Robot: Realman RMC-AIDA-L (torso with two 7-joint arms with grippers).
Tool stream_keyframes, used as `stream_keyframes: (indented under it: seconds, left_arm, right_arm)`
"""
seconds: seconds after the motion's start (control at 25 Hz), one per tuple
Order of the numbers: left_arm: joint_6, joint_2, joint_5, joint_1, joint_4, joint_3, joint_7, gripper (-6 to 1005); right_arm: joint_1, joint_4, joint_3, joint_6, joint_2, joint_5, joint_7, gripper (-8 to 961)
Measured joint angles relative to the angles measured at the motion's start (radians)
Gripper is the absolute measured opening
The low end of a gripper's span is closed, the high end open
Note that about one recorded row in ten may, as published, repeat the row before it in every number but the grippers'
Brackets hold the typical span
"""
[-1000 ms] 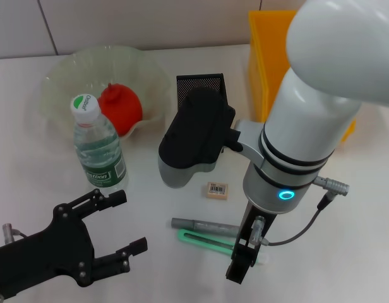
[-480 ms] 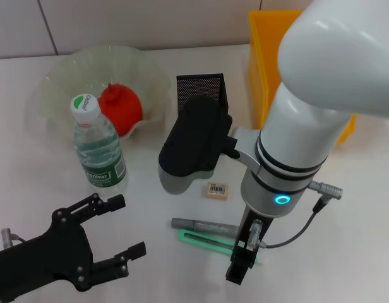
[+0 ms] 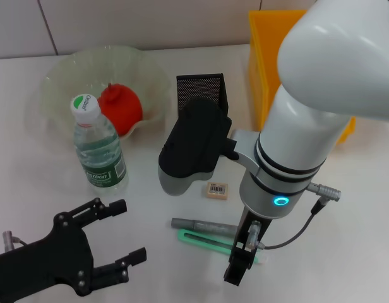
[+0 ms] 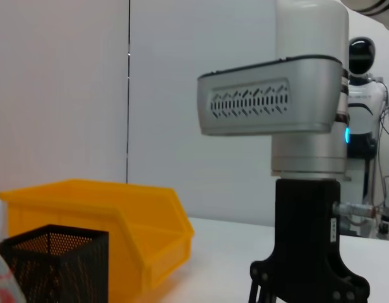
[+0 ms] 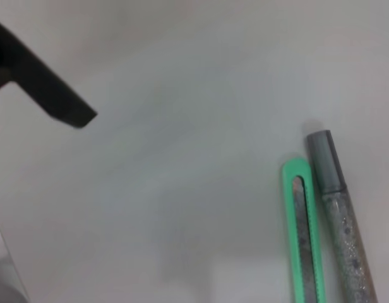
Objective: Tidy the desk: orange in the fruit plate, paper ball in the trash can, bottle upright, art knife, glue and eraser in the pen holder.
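At about 8 o'clock on the table [image 3: 49,189] the left gripper [image 3: 122,232] hovers with its fingers spread wide and nothing in them, close beside the upright bottle [image 3: 98,151] at 9 o'clock; a careless swing from there could knock the bottle over again. The orange [image 3: 120,108] already sits in the fruit plate [image 3: 55,82] at 10 o'clock. Near the centre lies the eraser [image 3: 217,190], with the pen holder [image 3: 201,88] behind it at 12 o'clock. At 6 o'clock the glue [image 3: 201,225] and the green art knife [image 3: 204,240] lie side by side, nearly touching, so a grasp aimed at one may catch or push away the other. The right gripper [image 3: 240,265] hangs over the knife's end; its fingers are parted wide, so a misaligned descent could skid the thin knife across the table.
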Motion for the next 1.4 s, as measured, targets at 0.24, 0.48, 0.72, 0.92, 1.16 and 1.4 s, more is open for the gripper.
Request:
stream_keyframes:
  seconds: [0.24, 0.48, 0.72, 0.92, 1.16, 1.4]
  left_arm:
    - [0.000, 0.000, 0.009, 0.000, -0.004, -0.005, -0.001, 811]
    - [0.000, 0.000, 0.009, 0.000, -0.003, -0.006, -0.002, 811]
    - [0.000, 0.000, 0.009, 0.000, -0.001, -0.003, -0.002, 811]
    - [0.001, 0.000, 0.009, 0.000, -0.001, -0.002, -0.002, 811]
    - [0.001, 0.000, 0.008, 0.000, -0.001, -0.001, -0.002, 811]
    - [0.001, 0.000, 0.008, -0.002, -0.004, 0.000, -0.002, 810]
  right_arm:
    - [-0.003, 0.001, -0.004, 0.007, 0.000, 0.002, -0.001, 769]
    - [-0.008, 0.009, 0.000, 0.009, 0.000, 0.003, -0.001, 764]
    - [-0.011, 0.011, -0.005, 0.014, 0.000, 0.003, -0.002, 688]
    - [-0.013, 0.015, -0.010, 0.021, 0.000, 0.003, -0.003, 541]
    - [-0.013, 0.017, -0.012, 0.022, 0.000, 0.003, -0.007, 534]
    - [-0.013, 0.018, -0.006, 0.022, -0.002, 0.001, -0.022, 527]
